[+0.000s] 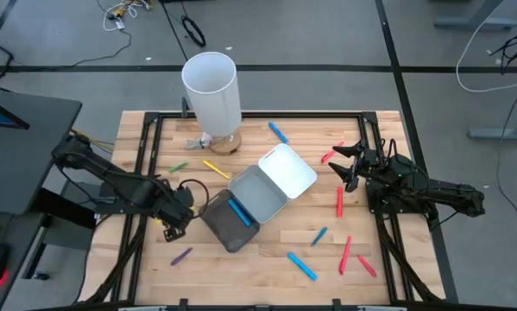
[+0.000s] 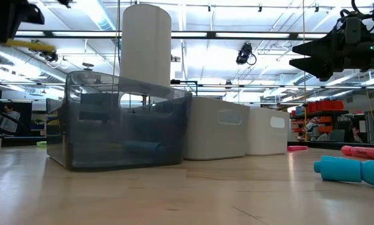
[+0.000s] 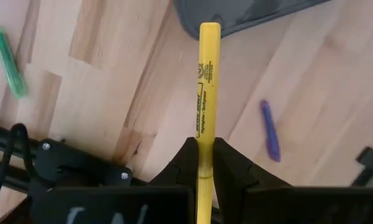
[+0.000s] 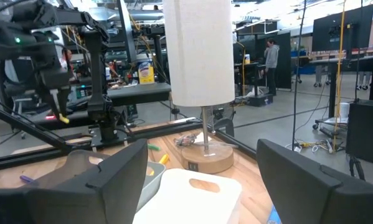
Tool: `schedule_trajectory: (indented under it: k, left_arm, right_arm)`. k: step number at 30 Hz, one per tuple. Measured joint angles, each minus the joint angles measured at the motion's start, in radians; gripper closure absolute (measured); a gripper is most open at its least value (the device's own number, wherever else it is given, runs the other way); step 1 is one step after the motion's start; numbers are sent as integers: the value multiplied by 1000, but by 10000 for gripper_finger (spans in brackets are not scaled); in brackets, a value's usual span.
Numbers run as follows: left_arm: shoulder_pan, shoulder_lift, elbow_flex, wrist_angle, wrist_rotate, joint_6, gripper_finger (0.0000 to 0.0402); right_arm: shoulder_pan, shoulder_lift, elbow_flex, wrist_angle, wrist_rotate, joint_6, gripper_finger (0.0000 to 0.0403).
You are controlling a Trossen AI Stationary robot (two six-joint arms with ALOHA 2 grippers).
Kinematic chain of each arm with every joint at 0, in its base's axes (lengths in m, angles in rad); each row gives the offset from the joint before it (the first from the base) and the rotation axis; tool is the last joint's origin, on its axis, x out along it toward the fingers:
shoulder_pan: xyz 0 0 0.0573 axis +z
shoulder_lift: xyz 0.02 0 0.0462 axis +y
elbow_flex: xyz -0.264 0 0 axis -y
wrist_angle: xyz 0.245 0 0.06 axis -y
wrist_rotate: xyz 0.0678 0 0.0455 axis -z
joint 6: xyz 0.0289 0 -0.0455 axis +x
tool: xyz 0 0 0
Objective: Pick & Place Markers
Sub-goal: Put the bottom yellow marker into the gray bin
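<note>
My left gripper hangs over the table's left part beside the dark tray, shut on a yellow marker. My right gripper waits open at the right side, pointing level toward the trays, with nothing between its fingers. Inside the dark tray lies a blue marker. Other markers lie flat on the wood: green, yellow, purple, blue, red and several more. My left gripper pinches the yellow marker's barrel between its two fingers, partway along its length. The fingers come from above, pointing down, and lie across the marker. The marker is lifted clear of the table, well above the wood and the purple marker.
A grey tray and a white tray stand in a row with the dark one at the table's middle. A tall white cylinder on a wooden foot stands at the far edge. A black frame borders the table.
</note>
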Motion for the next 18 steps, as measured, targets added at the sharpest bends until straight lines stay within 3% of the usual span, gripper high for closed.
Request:
schedule_trajectory:
  k: [18]
  left_arm:
    - [0, -7, 231, -194, -35, 87, 374]
  right_arm:
    - [0, 0, 0, 0, 0, 0, 101]
